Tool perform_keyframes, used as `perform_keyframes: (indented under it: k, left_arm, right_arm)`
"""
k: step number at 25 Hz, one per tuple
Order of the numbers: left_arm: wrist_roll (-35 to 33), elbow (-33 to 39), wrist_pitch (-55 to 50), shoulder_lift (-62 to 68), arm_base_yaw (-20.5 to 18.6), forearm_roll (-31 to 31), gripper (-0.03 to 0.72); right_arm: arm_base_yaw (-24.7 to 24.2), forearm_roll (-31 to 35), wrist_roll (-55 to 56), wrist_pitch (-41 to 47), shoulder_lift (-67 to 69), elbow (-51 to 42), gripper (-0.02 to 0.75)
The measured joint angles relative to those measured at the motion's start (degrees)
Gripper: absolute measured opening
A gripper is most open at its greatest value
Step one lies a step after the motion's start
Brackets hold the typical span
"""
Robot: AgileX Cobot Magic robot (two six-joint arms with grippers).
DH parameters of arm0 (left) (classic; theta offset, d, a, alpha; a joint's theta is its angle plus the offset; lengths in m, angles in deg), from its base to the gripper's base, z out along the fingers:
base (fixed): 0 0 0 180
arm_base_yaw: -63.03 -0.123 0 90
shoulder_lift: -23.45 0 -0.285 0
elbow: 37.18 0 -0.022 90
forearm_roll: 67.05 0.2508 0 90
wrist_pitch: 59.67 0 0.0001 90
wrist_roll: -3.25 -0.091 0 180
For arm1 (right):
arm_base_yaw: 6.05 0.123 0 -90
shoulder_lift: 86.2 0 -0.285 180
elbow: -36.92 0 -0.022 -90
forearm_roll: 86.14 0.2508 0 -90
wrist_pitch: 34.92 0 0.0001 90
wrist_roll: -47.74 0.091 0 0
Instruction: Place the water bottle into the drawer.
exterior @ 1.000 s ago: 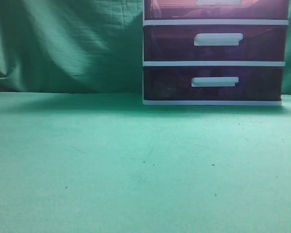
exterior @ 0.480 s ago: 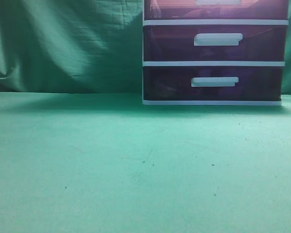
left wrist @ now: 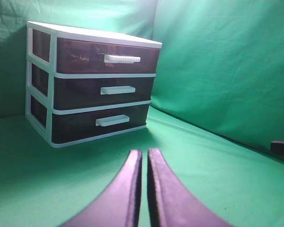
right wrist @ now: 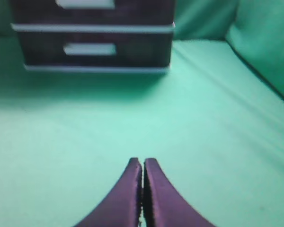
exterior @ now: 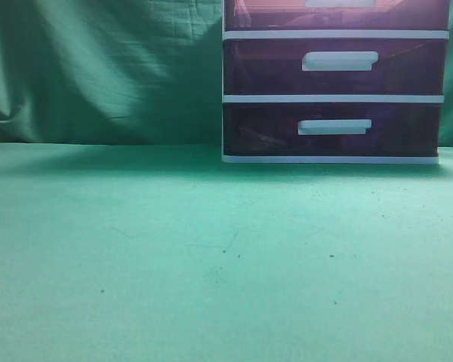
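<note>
The white-framed drawer unit [exterior: 332,98] stands at the back right of the green table. Its uppermost drawer [exterior: 336,13] is closed, only its lower edge in the exterior view. In the left wrist view the whole unit shows with the top drawer [left wrist: 106,56] and its white bar handle [left wrist: 122,58]. The right wrist view shows only two drawers of the unit [right wrist: 92,47], cut off at the top. My left gripper [left wrist: 145,153] is shut and empty, low over the cloth well in front of the unit. My right gripper [right wrist: 143,163] is shut and empty. No water bottle is in view.
Green cloth covers the table [exterior: 211,256] and hangs as a backdrop [exterior: 98,68]. Two darker drawers [exterior: 336,64] sit below the top one, both closed. A dark object [left wrist: 281,147] sits at the right edge of the left wrist view.
</note>
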State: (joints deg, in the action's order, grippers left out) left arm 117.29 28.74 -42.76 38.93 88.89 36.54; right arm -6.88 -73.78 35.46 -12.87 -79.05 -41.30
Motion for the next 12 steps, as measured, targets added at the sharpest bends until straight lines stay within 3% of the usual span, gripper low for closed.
perform_keyframes:
  k: [12]
  left_arm:
    - [0.00,0.00,0.00,0.00,0.00,0.00,0.000]
  right_arm:
    - [-0.69,-0.54,1.45,0.22,0.00,-0.50,0.000]
